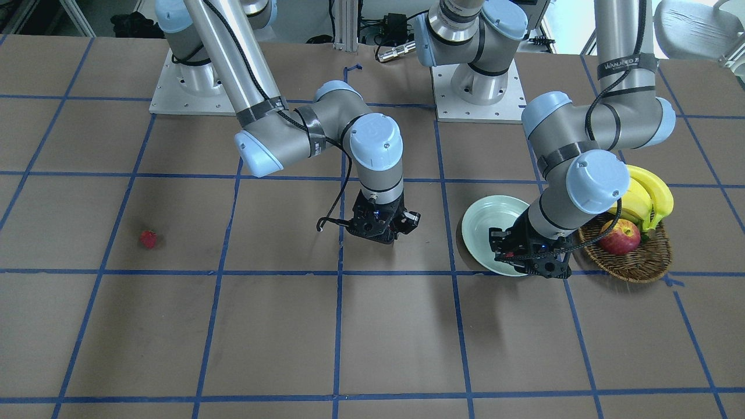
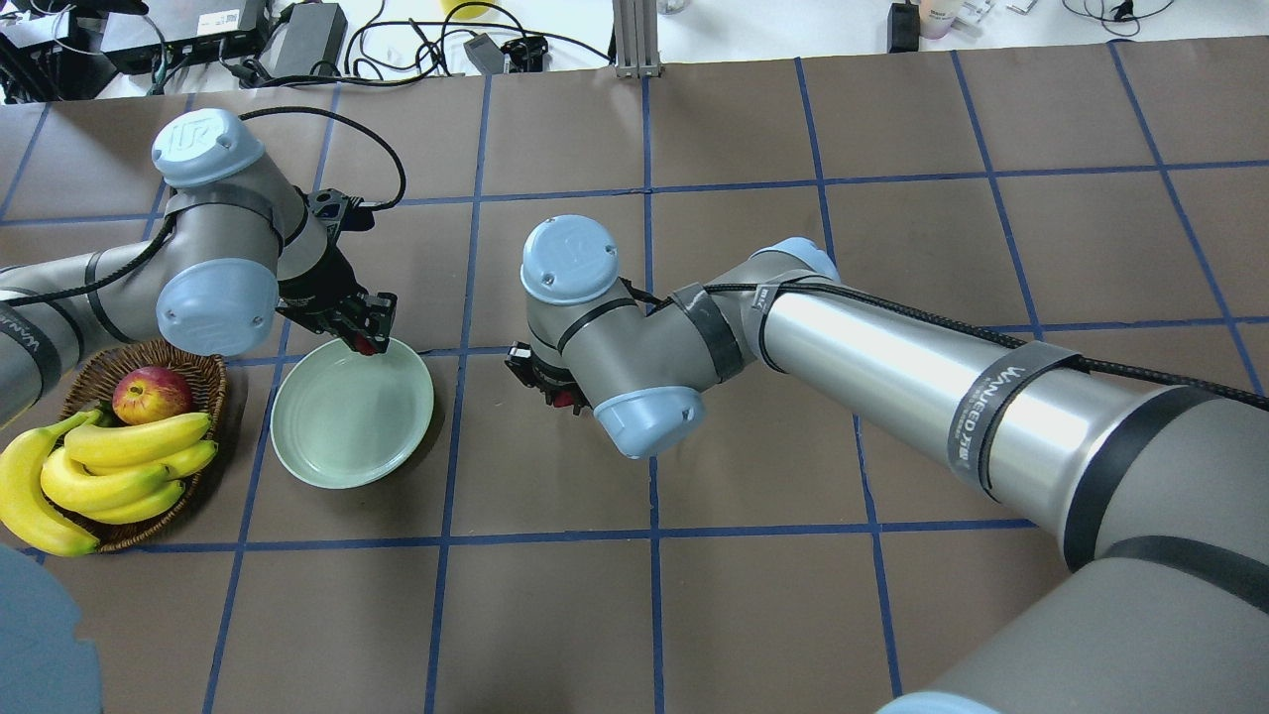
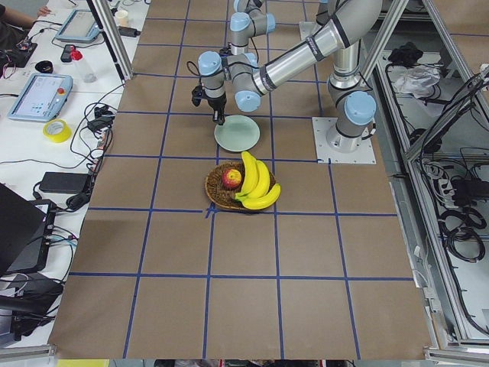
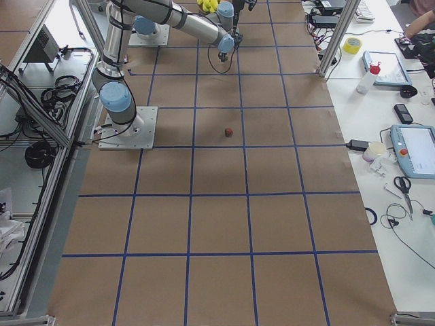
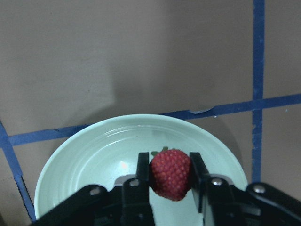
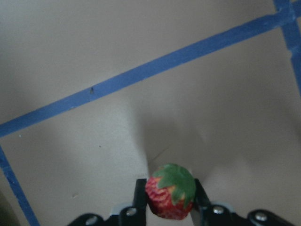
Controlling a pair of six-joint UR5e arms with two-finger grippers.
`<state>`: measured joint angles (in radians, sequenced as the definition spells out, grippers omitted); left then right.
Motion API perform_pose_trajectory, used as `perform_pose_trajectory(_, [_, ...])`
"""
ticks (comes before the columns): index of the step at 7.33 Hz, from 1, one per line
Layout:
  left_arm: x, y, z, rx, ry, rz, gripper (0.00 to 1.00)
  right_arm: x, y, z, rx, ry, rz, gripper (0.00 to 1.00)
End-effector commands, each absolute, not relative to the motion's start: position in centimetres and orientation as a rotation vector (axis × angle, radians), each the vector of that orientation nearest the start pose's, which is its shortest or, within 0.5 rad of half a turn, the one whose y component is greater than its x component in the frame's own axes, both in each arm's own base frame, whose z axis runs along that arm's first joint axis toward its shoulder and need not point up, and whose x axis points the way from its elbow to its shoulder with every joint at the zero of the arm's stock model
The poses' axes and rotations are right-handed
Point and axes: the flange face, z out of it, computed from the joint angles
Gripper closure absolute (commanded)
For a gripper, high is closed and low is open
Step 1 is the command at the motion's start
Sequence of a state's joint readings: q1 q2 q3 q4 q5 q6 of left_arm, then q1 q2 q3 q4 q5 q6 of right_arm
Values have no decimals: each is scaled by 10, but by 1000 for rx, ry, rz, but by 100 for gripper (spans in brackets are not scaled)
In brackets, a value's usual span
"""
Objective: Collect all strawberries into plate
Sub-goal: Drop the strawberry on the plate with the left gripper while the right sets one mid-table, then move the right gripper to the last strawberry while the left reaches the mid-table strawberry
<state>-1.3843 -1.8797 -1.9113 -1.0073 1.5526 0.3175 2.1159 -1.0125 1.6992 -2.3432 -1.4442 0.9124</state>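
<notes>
- Robotics laboratory: arms (image 1: 233, 58) bolted through metal base plates (image 1: 169, 105) onto a table (image 1: 279, 337) papered brown, gridded in blue tape (image 1: 337, 326).
- Teach pendants (image 3: 40, 95), power supplies (image 2: 307, 30), loose cables (image 2: 416, 40) on side benches (image 3: 30, 149).
- Aluminium profile framing (image 2: 634, 35) stands at table edges.

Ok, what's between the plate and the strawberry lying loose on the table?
Front-facing view: only the right gripper, holding another strawberry, hangs between them; otherwise bare table.

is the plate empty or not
Empty: the plate is bare in the overhead view; the left gripper holds a strawberry over it.
</notes>
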Motion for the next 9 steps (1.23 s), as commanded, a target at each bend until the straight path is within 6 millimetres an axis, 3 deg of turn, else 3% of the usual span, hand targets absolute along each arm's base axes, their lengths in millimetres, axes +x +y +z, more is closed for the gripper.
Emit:
perform_pose_trajectory(1, [-36, -531, 203, 218, 3176, 194, 56, 461, -468, 174, 545, 2950, 47, 53])
perform_pose_trajectory(2, [-35, -533, 205, 220, 3172, 169, 42, 460, -468, 175, 542, 2950, 44, 7])
perform_pose_trajectory(3, [-35, -533, 204, 213, 3172, 167, 31, 457, -470, 181, 519, 2970, 2, 0])
perform_pose_trajectory(4, [-35, -534, 212, 204, 3169, 139, 28, 440, -474, 192, 437, 3034, 17, 0])
perform_pose_trajectory(5, [-40, -539, 225, 201, 3166, 81, 27, 402, -487, 218, 415, 3066, 69, 0])
perform_pose_trajectory(6, [-48, -551, 240, 110, 3177, 24, 27, 351, -506, 239, 426, 3059, 73, 0])
perform_pose_trajectory(7, [-81, -552, 248, 44, 3175, 16, 26, 302, -509, 242, 310, 3077, 80, 0])
perform_pose_trajectory(9, [-184, -531, 248, -2, 3172, 4, 26, 203, -505, 234, 129, 3099, 97, 1])
